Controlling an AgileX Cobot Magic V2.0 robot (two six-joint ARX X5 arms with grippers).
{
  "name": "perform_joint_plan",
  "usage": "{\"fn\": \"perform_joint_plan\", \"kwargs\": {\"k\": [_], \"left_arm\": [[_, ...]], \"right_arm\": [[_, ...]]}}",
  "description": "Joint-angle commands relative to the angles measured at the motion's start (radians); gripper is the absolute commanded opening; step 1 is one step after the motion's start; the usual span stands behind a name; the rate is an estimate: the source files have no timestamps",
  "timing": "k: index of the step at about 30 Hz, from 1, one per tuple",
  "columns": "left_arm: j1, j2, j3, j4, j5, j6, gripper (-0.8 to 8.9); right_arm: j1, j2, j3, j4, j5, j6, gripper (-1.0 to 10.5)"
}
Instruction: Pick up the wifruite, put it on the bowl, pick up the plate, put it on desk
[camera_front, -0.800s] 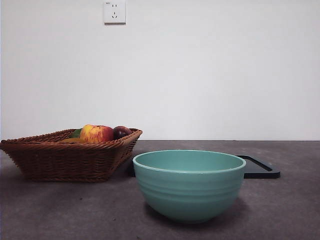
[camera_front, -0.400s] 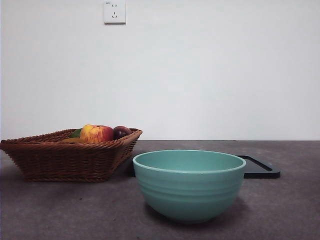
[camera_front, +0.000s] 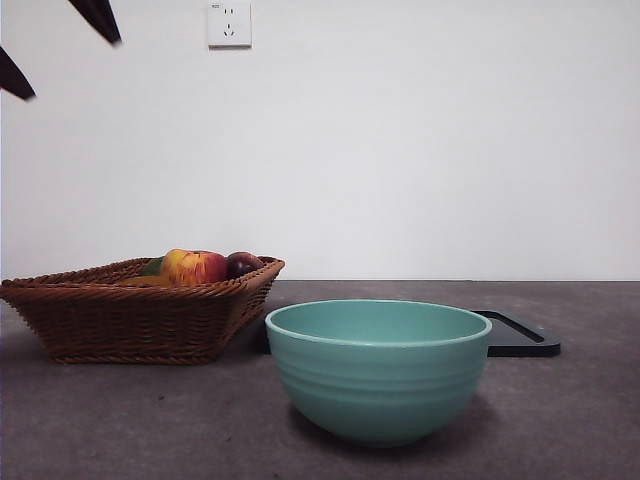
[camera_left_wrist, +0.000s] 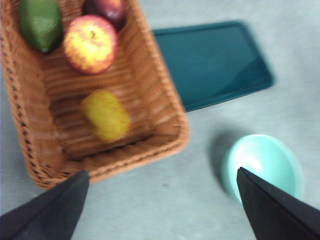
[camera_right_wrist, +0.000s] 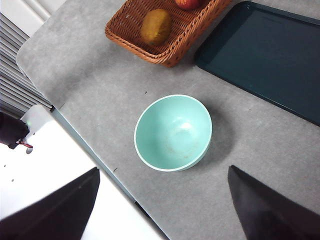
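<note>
Kiwifruit (camera_left_wrist: 105, 115) lay on the floor of the wicker basket (camera_left_wrist: 165, 117), apart from the apple (camera_left_wrist: 90, 43), the green fruit (camera_left_wrist: 40, 22) and the dark purple fruit (camera_left_wrist: 106, 8) grouped at the basket's far end. No gripper was touching it. The left gripper (camera_left_wrist: 160, 210) hung high above the basket's near wall with its fingers spread wide and nothing between them; in the front view its two black tips (camera_front: 98, 18) showed only at the top corner. The right gripper (camera_right_wrist: 162, 210) was likewise spread and empty, held well above the mint-green bowl (camera_right_wrist: 173, 132), which stood empty on the desk (camera_right_wrist: 95, 90) near the basket. A dark tray (camera_right_wrist: 265, 60) lay flat beside both.

Judgement: the pick was only beginning, and the left arm was the better placed for it. A sound approach would centre the fingers over the kiwifruit, descend straight down clear of the basket's woven wall, and close across the fruit's narrow width. The left wrist view was blurred, so the fruit's exact orientation could not be confirmed. Its rounded skin may roll under uneven contact.
</note>
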Motion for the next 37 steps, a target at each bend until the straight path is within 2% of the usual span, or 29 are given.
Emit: {"fn": "perform_joint_plan", "kwargs": {"k": [1, 4, 16, 23, 27, 37], "left_arm": [[-0.025, 0.086, 0.051, 0.018, -0.076, -0.006, 4.57], [-0.043, 0.165, 0.074, 0.045, -0.133, -0.008, 4.57], [-0.079, 0.441, 0.098, 0.153, -0.244, -0.03, 4.57], [-0.082, 0.549, 0.098, 0.221, -0.251, -0.048, 4.57], [-0.083, 0.598, 0.098, 0.239, -0.29, -0.05, 4.57], [-0.084, 0.668, 0.098, 0.282, -0.304, -0.054, 4.56]], "right_arm": [[0.006, 0.006, 0.018, 0.008, -0.002, 0.003, 4.1], [0.006, 0.006, 0.018, 0.008, -0.002, 0.003, 4.1], [0.006, 0.006, 0.018, 0.008, -0.002, 0.003, 4.1], [0.006, 0.006, 0.018, 0.008, -0.002, 0.003, 4.1], [0.006, 0.006, 0.018, 0.008, -0.002, 0.002, 4.1], [0.006, 0.006, 0.018, 0.009, -0.002, 0.002, 4.1]]}}
